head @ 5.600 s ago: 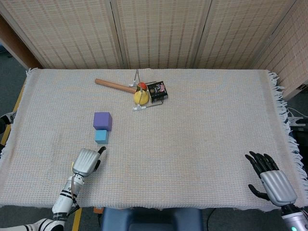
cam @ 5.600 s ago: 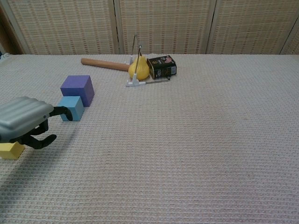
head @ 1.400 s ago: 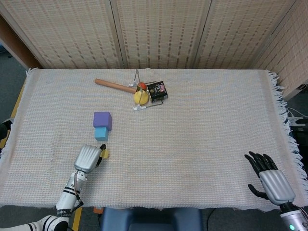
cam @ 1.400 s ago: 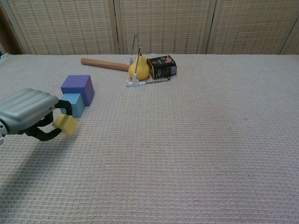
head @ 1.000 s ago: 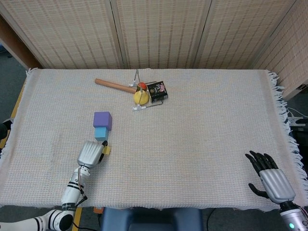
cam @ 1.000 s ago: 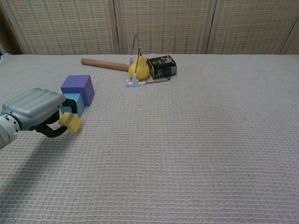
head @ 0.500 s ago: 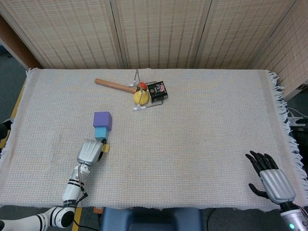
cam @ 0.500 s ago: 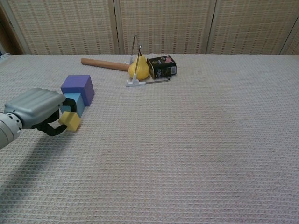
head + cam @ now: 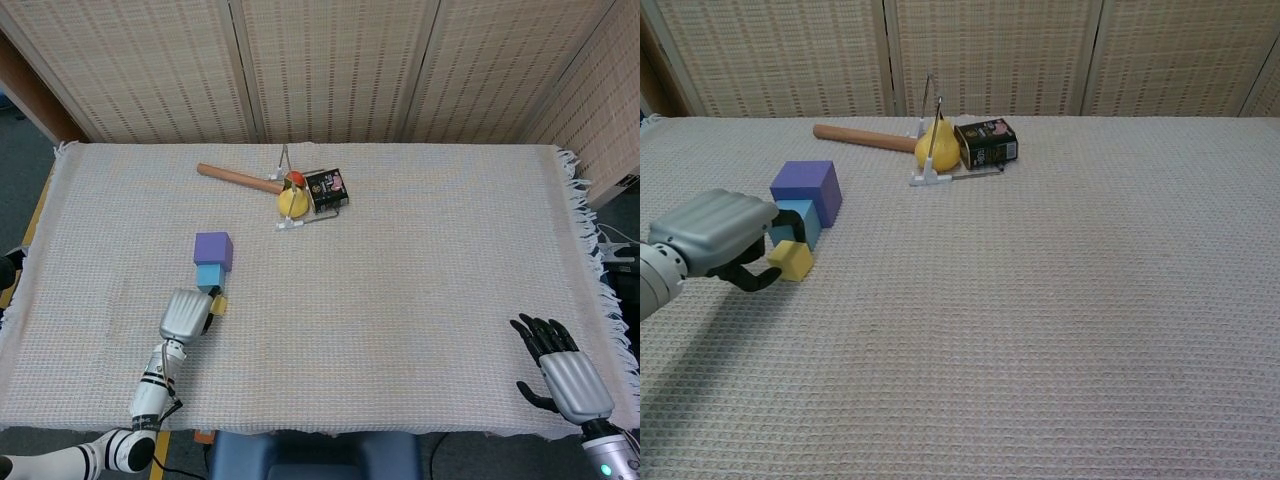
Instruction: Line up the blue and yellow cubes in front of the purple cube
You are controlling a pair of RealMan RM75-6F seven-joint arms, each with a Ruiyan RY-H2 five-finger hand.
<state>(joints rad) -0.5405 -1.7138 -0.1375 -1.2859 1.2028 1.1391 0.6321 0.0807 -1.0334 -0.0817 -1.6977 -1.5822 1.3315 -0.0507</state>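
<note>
Left hand (image 9: pixel 715 238) pinched yellow cube (image 9: pixel 792 260) just in front of blue cube (image 9: pixel 799 221); purple cube (image 9: pixel 806 187) behind; right hand (image 9: pixel 565 375) lay spread, holding nothing.

A wooden rod (image 9: pixel 238 178) is seen lying on the woven cloth (image 9: pixel 420 250), well beyond the left fingers. Beside its end, a yellow pear-like object (image 9: pixel 937 148) on a small metal stand (image 9: pixel 930 175) and a dark printed box (image 9: pixel 987 143) are set close together, possibly touching.

Rough woven cloth (image 9: pixel 1060 330); ribbed, metallic-looking left hand (image 9: pixel 712 232).
</note>
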